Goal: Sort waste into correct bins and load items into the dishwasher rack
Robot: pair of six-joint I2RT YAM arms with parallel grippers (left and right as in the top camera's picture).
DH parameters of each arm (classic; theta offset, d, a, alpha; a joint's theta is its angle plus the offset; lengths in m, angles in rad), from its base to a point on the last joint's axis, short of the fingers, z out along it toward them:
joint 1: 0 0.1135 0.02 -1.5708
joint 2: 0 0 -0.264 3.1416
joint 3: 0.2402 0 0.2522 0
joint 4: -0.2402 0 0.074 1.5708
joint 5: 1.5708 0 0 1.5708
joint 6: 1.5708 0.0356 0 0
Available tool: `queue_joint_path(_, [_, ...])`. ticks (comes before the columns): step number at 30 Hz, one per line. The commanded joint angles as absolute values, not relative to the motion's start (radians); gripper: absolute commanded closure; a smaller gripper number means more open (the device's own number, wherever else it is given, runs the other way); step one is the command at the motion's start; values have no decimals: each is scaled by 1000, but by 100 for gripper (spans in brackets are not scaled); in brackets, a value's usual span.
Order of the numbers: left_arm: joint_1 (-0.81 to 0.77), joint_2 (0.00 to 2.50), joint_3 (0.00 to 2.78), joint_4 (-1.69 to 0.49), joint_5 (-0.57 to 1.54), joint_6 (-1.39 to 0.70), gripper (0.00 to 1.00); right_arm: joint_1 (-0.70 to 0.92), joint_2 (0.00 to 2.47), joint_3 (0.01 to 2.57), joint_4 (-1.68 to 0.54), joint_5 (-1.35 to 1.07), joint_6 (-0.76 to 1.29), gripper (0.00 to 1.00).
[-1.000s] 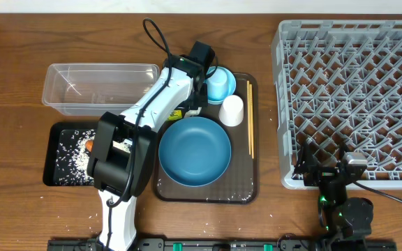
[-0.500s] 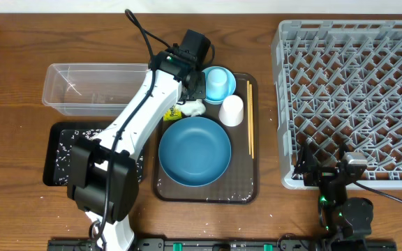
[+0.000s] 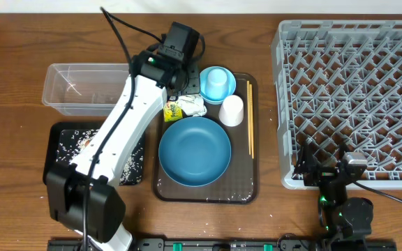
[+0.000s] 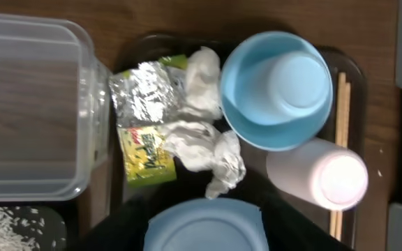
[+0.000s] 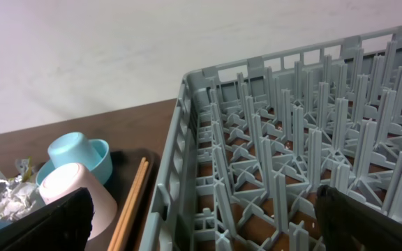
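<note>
On the brown serving tray, a crumpled green-yellow wrapper [image 4: 144, 125] lies beside a crumpled white tissue [image 4: 202, 136]. My left gripper [image 3: 181, 86] hangs open above them with nothing between its dark fingers [image 4: 121, 230]. Below it in the left wrist view is the large dark-blue bowl [image 3: 195, 150]. The small light-blue bowl [image 3: 217, 84] has an upturned blue cup in it, and the pale-pink cup [image 3: 232, 110] stands upside down beside it. Loose rice lies in the black tray [image 3: 63, 150]. The clear tub [image 3: 82, 87] sits behind it. My right gripper [image 3: 324, 168] is open at the near edge of the grey rack [image 3: 354, 90].
Wooden chopsticks [image 3: 250, 129] lie along the right side of the brown serving tray [image 3: 244, 188]. My left arm stretches diagonally over the black tray and the tub's right end. The rack fills the right side of the table.
The left gripper has opened and risen nearly straight up. The wrapper and tissue still lie on the serving tray. The right arm has not moved.
</note>
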State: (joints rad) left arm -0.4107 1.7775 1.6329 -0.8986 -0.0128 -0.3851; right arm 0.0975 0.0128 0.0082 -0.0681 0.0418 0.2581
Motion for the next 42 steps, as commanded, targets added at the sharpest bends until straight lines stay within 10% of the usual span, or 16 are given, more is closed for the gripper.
queue_joint_path(1, [-424,1842,1625,-917,23,-378,43,106,9,5,-70,52,245,1])
queue_joint_path(18, [-469,2140,1611,-926,22,-374,34,106,9,5,-70,52,245,1])
queue_joint_path(28, [-468,2107,1632,-908,14,-366,93,106,9,5,-70,52,245,1])
queue_joint_path(42, [-467,1811,1635,-926,12,-367,94,106,9,5,-70,52,245,1])
